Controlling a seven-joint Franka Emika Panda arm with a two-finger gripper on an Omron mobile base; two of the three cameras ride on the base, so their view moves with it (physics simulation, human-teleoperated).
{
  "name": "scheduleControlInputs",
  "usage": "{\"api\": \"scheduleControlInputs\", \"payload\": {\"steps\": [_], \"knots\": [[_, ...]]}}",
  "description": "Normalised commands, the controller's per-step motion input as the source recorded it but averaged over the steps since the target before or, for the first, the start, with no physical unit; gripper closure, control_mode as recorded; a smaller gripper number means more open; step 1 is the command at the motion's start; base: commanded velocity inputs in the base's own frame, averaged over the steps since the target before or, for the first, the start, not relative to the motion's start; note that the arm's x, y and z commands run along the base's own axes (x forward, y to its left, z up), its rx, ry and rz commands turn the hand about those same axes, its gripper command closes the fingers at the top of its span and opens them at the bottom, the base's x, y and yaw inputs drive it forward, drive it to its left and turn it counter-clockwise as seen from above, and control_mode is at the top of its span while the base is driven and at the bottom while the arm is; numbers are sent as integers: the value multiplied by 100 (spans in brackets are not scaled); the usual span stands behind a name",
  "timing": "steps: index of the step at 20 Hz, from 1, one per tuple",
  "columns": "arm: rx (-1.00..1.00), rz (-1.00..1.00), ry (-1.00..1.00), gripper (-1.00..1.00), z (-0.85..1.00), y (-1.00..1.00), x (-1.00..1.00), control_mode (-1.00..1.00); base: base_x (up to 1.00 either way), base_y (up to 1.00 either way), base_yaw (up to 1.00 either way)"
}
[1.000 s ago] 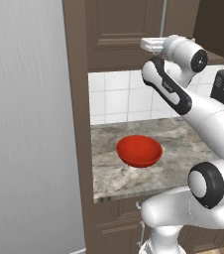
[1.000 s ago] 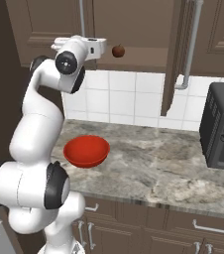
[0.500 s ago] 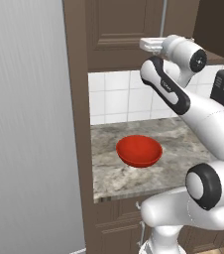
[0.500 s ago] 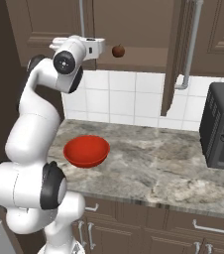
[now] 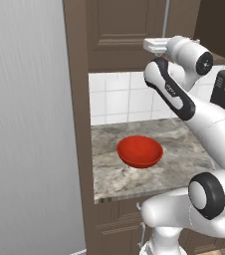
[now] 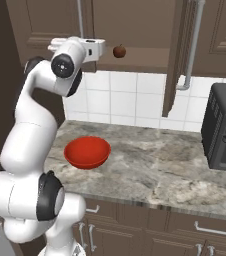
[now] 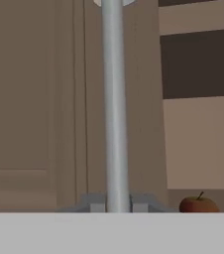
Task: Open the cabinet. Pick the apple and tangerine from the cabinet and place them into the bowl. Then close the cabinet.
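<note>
Since a second ago your gripper (image 6: 101,48) has clamped shut on the left door's handle (image 7: 113,104), right door already open, apple (image 6: 119,51) near the cabinet (image 6: 135,30) shelf's front edge, bowl (image 6: 87,152) empty, so both fruits remain.

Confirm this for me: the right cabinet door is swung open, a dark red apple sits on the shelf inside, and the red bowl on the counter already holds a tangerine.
One thing is wrong: the bowl is empty, as the right base view shows; no tangerine lies in it. The rest stands: the right door of the cabinet is swung open, and the apple sits on the shelf inside.
</note>
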Motion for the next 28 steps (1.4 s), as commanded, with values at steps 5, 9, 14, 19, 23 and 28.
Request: {"api": "scheduleControlInputs", "payload": {"steps": [5,9,14,19,23,28], "knots": [[3,-1,-4,100,49,6,-64,-100,0,0,0],[5,-3,-1,100,48,11,-76,-100,0,0,0],[3,-6,0,100,32,30,-76,-100,0,0,0],[0,-7,0,100,33,54,-81,-100,0,0,0],[0,-6,0,100,34,64,-82,-100,0,0,0],[0,-6,0,100,25,64,-78,-100,0,0,0]]}}
